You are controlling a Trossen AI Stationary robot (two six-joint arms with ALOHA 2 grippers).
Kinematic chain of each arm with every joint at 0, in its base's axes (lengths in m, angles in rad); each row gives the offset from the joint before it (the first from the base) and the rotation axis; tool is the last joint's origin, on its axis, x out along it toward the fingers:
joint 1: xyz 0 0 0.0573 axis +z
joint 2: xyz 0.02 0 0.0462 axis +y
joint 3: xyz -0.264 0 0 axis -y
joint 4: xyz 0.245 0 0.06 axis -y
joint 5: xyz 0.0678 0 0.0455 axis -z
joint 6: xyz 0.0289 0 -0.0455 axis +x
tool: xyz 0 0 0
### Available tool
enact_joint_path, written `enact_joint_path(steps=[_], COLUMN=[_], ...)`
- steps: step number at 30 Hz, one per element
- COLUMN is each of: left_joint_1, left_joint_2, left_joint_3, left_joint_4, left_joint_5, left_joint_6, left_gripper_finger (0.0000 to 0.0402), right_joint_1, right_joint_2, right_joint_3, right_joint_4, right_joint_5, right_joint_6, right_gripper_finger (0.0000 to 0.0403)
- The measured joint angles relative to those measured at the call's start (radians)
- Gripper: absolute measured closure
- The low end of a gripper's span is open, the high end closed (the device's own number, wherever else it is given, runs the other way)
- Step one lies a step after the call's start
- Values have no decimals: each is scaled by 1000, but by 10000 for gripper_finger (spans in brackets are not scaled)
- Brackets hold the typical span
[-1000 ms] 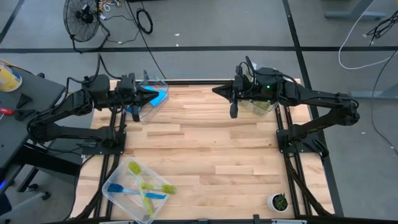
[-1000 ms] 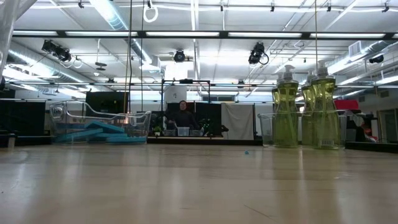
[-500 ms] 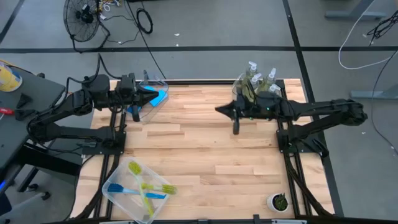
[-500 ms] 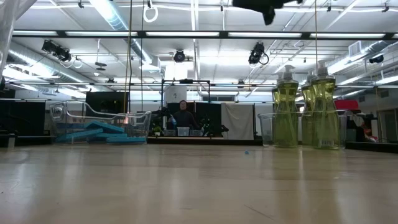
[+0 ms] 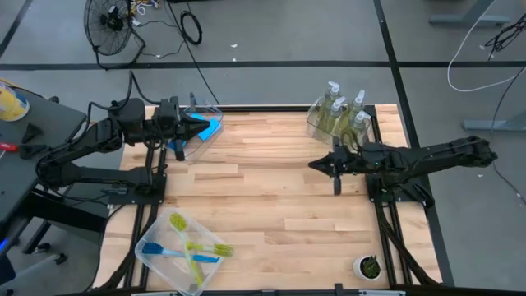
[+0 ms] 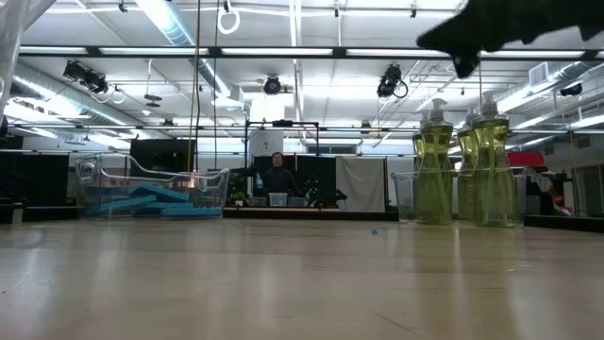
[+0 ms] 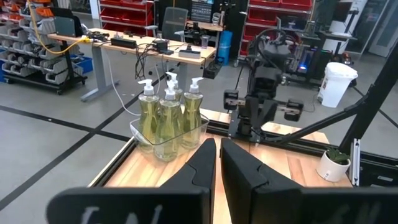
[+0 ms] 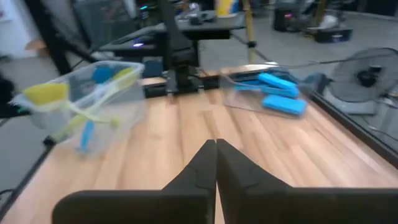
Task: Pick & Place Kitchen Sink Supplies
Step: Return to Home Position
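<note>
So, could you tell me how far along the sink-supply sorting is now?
Sorting looks done: soap bottles stand in one clear bin, blue sponges lie in another, dish brushes in a third. Nothing in hand: the right gripper is shut and empty above the table, the left gripper shut by the sponge bin. Left: only parking the arms.

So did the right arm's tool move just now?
Yes. In the high view the right tool has pulled back from the clear bin holding the soap bottles, moving toward the table edge with the small plant pot.
</note>
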Motion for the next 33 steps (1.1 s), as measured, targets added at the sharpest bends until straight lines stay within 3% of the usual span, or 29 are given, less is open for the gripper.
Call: enact_joint_path(steps=[9, 15, 19, 22, 28, 33], left_joint_1=[0, 0, 0, 0, 0, 0], left_joint_2=[0, 0, 0, 0, 0, 0], left_joint_3=[0, 0, 0, 0, 0, 0], left_joint_4=[0, 0, 0, 0, 0, 0], left_joint_5=[0, 0, 0, 0, 0, 0], left_joint_6=[0, 0, 0, 0, 0, 0], left_gripper_finger=[372, 372, 372, 372, 372, 372], right_joint_1=[0, 2, 4, 4, 4, 4], right_joint_2=[-221, -337, -382, -405, -452, -530], right_joint_3=[-227, -268, -325, -383, -475, -488], right_joint_4=[5, -112, 9, 53, 66, 64], right_joint_5=[90, 65, 51, -1, -202, -243], right_joint_6=[124, 132, 114, 27, -43, -108], right_gripper_finger=[392, 392, 392, 392, 392, 392])
